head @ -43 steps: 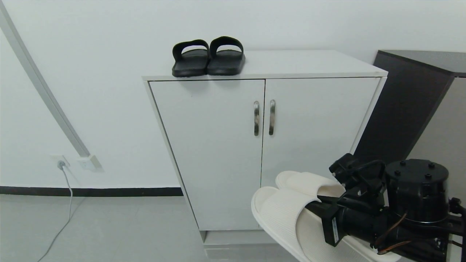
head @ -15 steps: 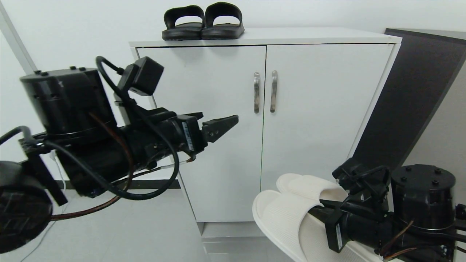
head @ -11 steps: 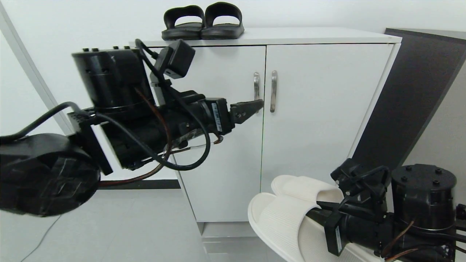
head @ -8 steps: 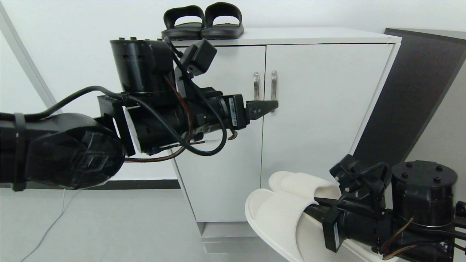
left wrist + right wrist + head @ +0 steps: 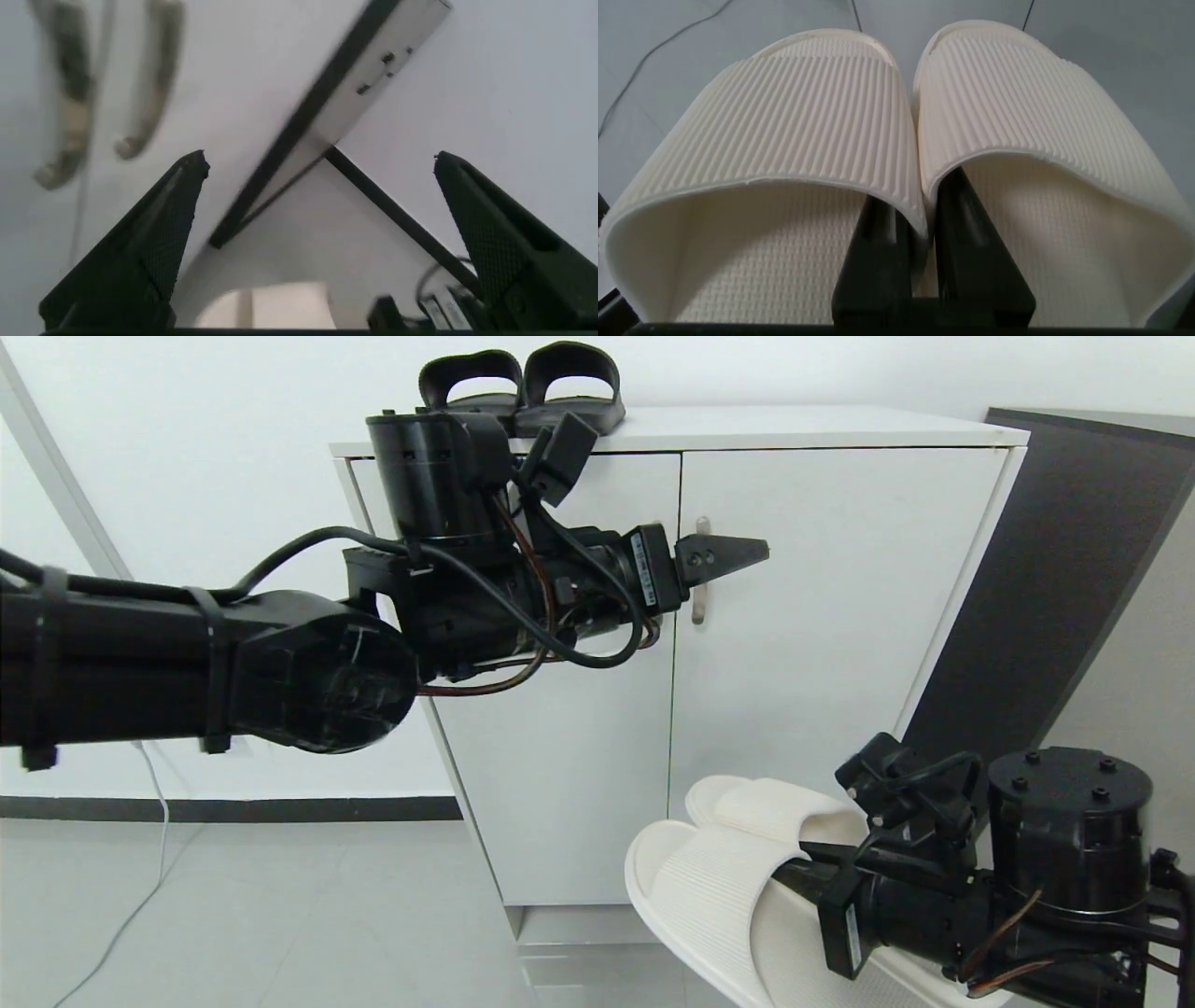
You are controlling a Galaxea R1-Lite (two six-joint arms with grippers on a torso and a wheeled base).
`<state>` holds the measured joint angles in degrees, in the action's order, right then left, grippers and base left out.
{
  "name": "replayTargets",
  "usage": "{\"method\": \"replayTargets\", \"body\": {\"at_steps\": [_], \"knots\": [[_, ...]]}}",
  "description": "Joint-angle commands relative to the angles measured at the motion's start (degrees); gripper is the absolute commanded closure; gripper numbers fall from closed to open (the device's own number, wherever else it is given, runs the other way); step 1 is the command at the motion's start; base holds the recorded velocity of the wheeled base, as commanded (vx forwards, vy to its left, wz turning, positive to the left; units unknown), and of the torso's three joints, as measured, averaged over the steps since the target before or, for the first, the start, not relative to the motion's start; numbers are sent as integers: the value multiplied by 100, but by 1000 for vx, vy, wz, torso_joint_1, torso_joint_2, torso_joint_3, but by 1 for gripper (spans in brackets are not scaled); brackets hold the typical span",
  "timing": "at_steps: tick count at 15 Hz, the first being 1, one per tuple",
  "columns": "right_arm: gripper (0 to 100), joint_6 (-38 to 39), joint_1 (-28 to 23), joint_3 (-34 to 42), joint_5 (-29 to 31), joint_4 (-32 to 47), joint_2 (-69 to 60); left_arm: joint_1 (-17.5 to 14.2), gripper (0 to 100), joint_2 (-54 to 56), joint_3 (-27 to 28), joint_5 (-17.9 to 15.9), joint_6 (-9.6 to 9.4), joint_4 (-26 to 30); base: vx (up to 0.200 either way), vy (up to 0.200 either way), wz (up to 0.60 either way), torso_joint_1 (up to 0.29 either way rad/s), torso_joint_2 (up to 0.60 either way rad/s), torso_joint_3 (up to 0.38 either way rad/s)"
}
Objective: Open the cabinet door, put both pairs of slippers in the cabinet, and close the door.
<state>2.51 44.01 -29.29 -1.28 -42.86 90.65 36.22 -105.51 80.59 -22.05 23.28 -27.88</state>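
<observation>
A white two-door cabinet (image 5: 803, 644) stands with both doors closed. A pair of black slippers (image 5: 523, 383) rests on its top at the left. My left gripper (image 5: 752, 553) is open and sits just in front of the metal handles (image 5: 698, 609), at their height; the left handle is hidden behind it. In the left wrist view the handles (image 5: 154, 75) lie off to one side of the open left gripper (image 5: 320, 159). My right gripper (image 5: 926, 252), low at the right, is shut on the touching inner walls of a pair of white slippers (image 5: 728, 877).
A dark cabinet (image 5: 1055, 588) stands right beside the white one. A cable (image 5: 140, 887) runs down the wall and across the grey floor at the left. Open floor lies in front of the left door.
The head camera came closer to the cabinet. My left arm entered from the left, rose and swung right until its gripper reached the handles. The right arm with the white slippers barely moved.
</observation>
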Motion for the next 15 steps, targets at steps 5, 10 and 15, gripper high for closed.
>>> {"method": "replayTargets", "body": {"at_steps": [5,10,15], "knots": [[100,4,-6,-50,5,-12,208,-89,0,-541,598,228,-61,11,0,0,0,0,0,0],[100,30,3,-85,-13,-12,208,-133,0,-989,1178,421,-70,19,0,0,0,0,0,0],[100,30,11,-94,-13,-56,208,-133,0,-1165,1574,447,-237,222,0,0,0,0,0,0]]}}
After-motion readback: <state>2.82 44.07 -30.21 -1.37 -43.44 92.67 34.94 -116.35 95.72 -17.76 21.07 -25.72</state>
